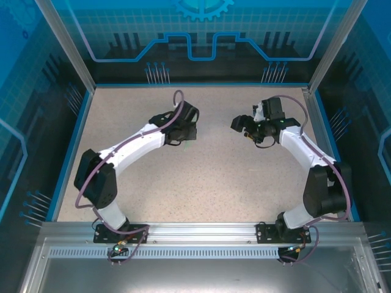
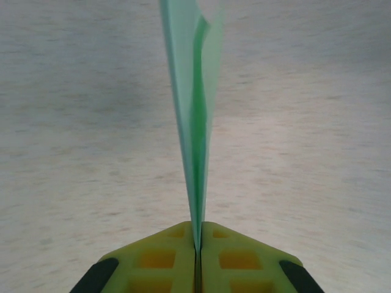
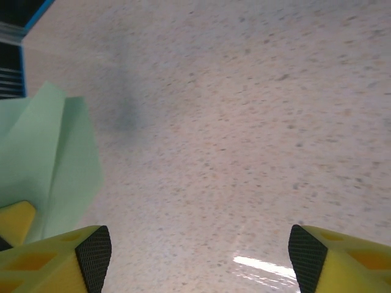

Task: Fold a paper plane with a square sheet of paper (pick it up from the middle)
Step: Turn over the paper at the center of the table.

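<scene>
Folded already into a slim mint-green paper plane (image 2: 195, 122), with layers pressed together along a centre crease and no flat square sheet left anywhere on the desk (image 2: 73, 122). By that look, folding done or nearly so; judged left to do, at most a last tidy of the wings and setting the dart down.

Pinched at its near end in the left tool (image 2: 197, 244), fingers closed tight on the crease with no gap between them. Held clear of the desk, to judge by the soft shadow underneath. Seen edge-on from the left wrist, long axis running straight out from the fingers and away from the camera, far end cut off by the frame, so nose or tail there not possible to say. From the right wrist, wider flaps spread at the left edge.

Just beside it, the right tool (image 3: 198, 244), jaws standing wide with only bare desk between them, gripping nothing. From above, both tools toward the far middle of the desk, facing each other.
</scene>
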Robot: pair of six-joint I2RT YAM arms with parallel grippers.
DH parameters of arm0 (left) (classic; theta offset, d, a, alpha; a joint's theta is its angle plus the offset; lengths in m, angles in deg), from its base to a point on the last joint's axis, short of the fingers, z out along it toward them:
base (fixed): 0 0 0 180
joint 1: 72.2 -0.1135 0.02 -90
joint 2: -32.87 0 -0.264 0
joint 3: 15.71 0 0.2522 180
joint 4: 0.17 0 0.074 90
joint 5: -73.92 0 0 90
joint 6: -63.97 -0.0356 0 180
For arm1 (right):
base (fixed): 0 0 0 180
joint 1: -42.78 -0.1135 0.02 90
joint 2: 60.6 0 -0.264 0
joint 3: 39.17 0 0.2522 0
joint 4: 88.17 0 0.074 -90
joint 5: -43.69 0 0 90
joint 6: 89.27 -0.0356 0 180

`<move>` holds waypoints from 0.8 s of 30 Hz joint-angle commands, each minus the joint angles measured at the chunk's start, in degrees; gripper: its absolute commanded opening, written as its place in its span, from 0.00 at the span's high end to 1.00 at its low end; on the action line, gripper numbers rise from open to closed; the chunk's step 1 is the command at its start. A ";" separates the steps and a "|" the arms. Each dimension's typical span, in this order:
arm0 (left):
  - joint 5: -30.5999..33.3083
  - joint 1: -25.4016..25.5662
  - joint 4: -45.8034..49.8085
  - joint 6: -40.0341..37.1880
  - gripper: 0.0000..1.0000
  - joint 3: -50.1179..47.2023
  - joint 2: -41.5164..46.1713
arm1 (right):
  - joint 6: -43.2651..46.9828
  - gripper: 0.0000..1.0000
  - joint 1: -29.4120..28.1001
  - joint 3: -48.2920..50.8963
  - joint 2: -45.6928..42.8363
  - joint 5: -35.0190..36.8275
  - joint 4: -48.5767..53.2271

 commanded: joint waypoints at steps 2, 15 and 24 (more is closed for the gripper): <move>21.25 1.52 17.35 -0.47 0.91 4.94 -7.86 | 1.04 0.20 -0.04 1.79 -2.21 7.19 3.26; 4.41 3.56 9.58 2.84 0.57 7.15 -17.09 | -0.31 0.20 -0.15 3.20 -1.29 8.26 3.09; -17.11 -5.24 -6.71 6.77 0.27 -8.15 -1.50 | 1.87 0.21 -10.06 -0.92 4.96 10.11 1.99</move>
